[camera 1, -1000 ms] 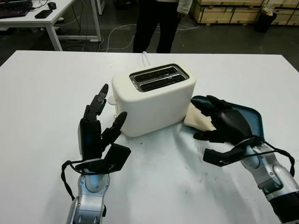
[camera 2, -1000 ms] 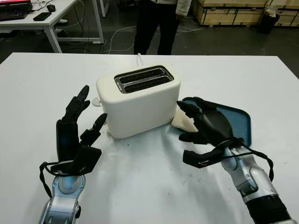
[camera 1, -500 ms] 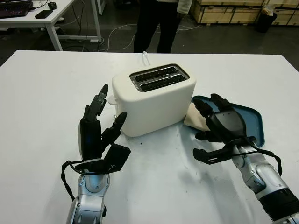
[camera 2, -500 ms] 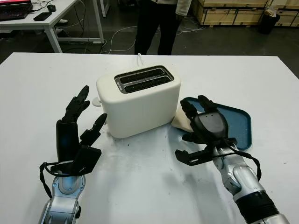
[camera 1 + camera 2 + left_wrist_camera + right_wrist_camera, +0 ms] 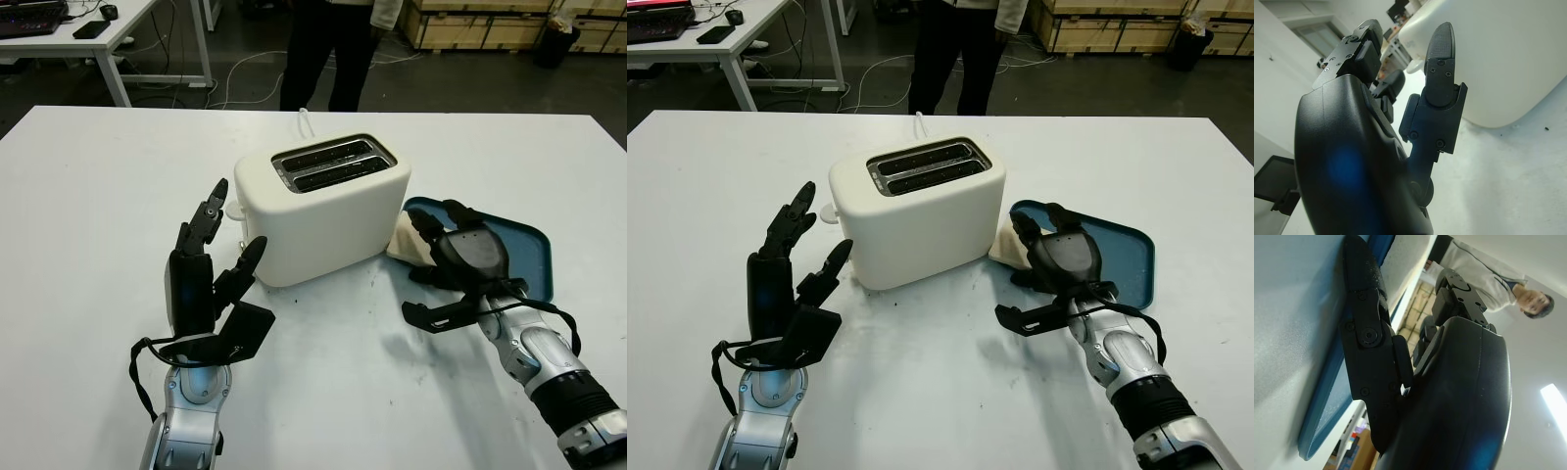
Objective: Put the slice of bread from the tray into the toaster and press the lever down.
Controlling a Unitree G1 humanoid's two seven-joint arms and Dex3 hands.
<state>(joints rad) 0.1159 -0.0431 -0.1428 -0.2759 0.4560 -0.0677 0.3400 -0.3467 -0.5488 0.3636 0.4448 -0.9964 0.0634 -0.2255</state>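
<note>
a: because the bread (image 5: 409, 242) lies at the near-left corner of the tray (image 5: 529, 257), pressed up by the toaster (image 5: 323, 208), your right hand (image 5: 460, 266) is over that corner with its back up and its fingers draped toward the slice. can you say whether it has a hold?

b: you can't tell from here. the fingers reach onto the edge of the slice, but the back of the hand hides whether they pinch it or just hover, so count nothing as gripped. the bread looks to be lying on the tray, not lifted.

a: and your left hand (image 5: 208, 284)?

b: it is held in the air above the table (image 5: 88, 206), open, holding nothing, palm turned to the toaster's left end. that's the end where a small white tab sticks out fairly high up, probably the lever, so you're likely keeping the hand there for the press.

a: count it up for me.

b: one toaster with two slots, both empty. one tray. one slice of bread. two robot hands. one person (image 5: 328, 49) standing behind the table, and one white cord (image 5: 306, 121) running off the back of the toaster.
</note>
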